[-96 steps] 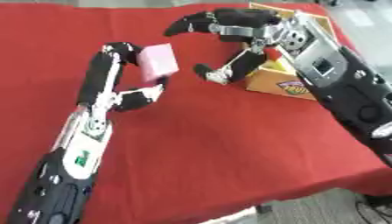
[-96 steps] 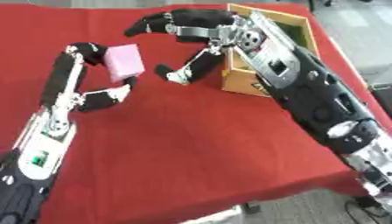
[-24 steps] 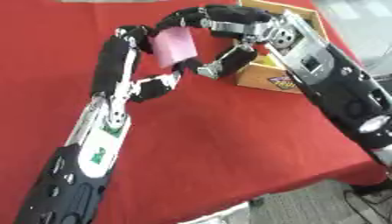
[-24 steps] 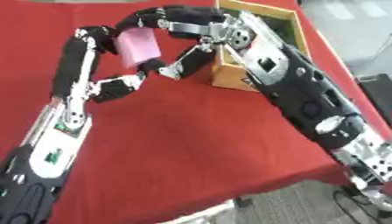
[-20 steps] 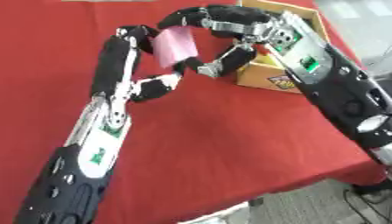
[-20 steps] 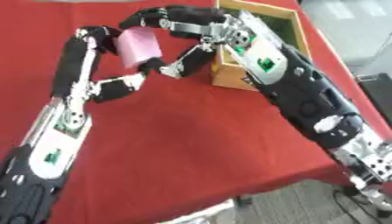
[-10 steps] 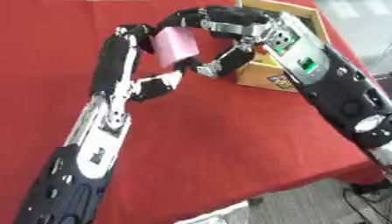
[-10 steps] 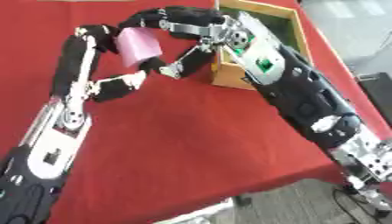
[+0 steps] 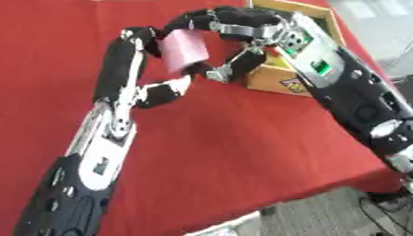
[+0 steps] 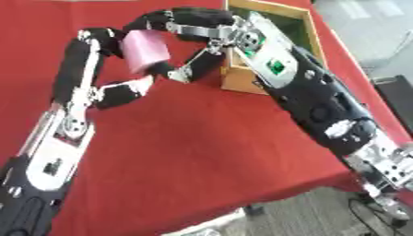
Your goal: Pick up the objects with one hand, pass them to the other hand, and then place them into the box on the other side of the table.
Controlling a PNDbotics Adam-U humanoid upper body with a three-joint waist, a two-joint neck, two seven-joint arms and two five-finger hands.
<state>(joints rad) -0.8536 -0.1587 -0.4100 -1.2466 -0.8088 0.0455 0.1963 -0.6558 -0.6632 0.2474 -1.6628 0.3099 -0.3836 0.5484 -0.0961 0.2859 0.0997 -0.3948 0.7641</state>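
Pink block [image 9: 183, 50] is pinched between left hand [image 9: 135, 55] and curled right hand [image 9: 230, 34] over red table [image 9: 234, 138], beside wooden box [image 10: 278, 27], green-lined inside.

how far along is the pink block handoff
Done: the pink block is off the red tablecloth, held by the left hand. In hand: the right hand curls over it, mid-handoff. Left: release, then placing it in the wooden box.

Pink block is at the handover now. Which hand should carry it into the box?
Right. The right hand already curls around the pink block and sits beside the wooden box; the left hand is on the block's far side from the box.
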